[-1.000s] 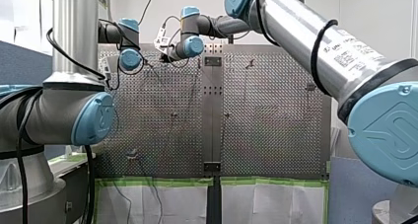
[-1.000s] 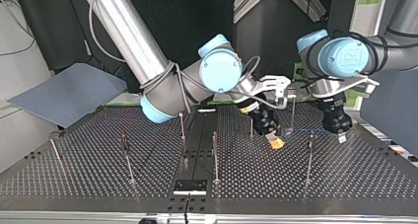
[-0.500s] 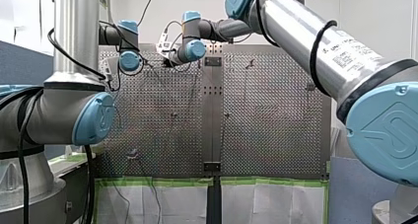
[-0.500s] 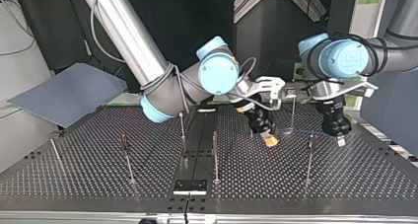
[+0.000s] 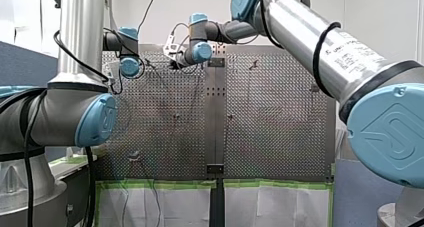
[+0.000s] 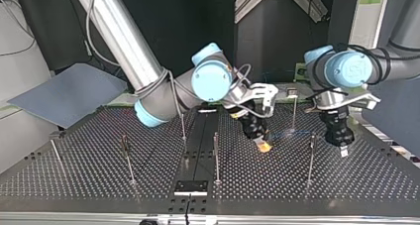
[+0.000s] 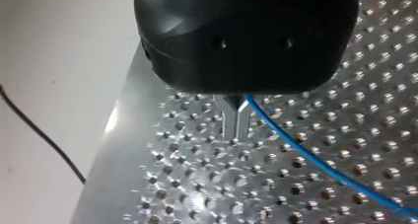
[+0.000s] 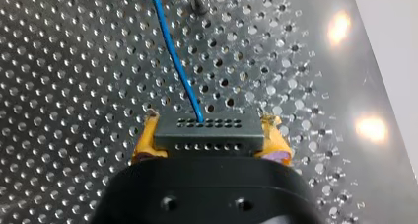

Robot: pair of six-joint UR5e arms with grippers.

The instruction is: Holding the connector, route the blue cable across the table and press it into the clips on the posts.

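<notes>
In the right wrist view, my right gripper point(image 8: 208, 141) is shut on the black connector point(image 8: 208, 131), which sits between its yellow pads point(image 8: 144, 144). The blue cable point(image 8: 173, 56) leaves the connector and runs ahead over the perforated plate. In the top view this gripper point(image 6: 263, 145) hangs low over the table point(image 6: 99, 185), right of centre. My left gripper point(image 6: 343, 149) hovers further to that view's right. Its metal fingers point(image 7: 235, 119) are shut, and the blue cable point(image 7: 315, 160) passes close beside their base. A faint blue line point(image 6: 292, 133) spans the gap between the two grippers.
Several thin upright posts stand on the table: one point(image 6: 294, 111) behind the cable, one point(image 6: 310, 158) nearer the camera, one point(image 6: 216, 155) at the centre strip, and others point(image 6: 127, 158) toward the top view's left. A grey board point(image 6: 69, 92) lies off the table's far left corner.
My right gripper has carried the connector toward the top view's left and a little nearer that camera. My left gripper has shifted slightly nearer it too. Both stay shut.
</notes>
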